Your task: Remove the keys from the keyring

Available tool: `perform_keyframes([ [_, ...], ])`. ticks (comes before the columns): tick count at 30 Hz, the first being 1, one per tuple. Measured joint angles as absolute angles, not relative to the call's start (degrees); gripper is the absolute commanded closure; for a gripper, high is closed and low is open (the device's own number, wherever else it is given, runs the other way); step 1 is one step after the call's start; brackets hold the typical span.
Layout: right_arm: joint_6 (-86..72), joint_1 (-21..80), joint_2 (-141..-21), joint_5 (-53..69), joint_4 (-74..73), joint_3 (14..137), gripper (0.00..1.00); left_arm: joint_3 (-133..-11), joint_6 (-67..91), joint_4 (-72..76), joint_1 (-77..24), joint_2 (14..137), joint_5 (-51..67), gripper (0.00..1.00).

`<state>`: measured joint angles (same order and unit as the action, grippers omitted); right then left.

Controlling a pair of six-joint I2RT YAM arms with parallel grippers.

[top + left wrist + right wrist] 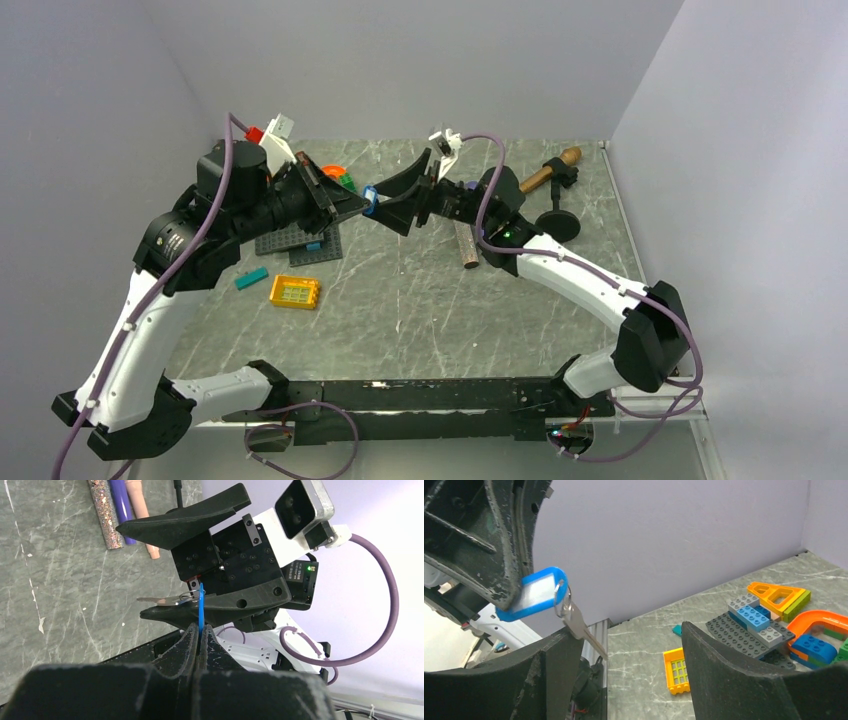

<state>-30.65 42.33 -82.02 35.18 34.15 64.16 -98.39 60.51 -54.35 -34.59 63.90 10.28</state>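
Note:
The keyring [536,592] is a small bright-blue oval loop with a pale window. It is held up in the air between the two arms, and it also shows in the top view [369,199]. A silver key [581,625] hangs from it, its blade slanting down against the inner face of my right gripper's left finger. My left gripper [200,627] is shut on the keyring, which shows edge-on [201,605] in the left wrist view. My right gripper [626,632] is open wide around the key and grips nothing.
A grey baseplate [300,240] with bricks lies below my left gripper. A teal bar [251,278] and a yellow window brick [295,292] lie in front of it. A glittery stick [467,245], a wood-handled tool [550,170] and a black stand [558,222] lie under my right arm.

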Motion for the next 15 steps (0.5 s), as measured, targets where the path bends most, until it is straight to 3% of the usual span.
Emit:
perform_keyframes([
  [5,-30.65,42.74,-82.13,35.57,34.98,64.88,0.29,-98.39,60.71,-54.33,-34.59,63.9,10.55,1.0],
  [15,-32.58,43.33,-82.13,36.77,37.82,64.88,0.77,-98.39,61.78,-54.24,-34.59,63.92,11.55,1.0],
])
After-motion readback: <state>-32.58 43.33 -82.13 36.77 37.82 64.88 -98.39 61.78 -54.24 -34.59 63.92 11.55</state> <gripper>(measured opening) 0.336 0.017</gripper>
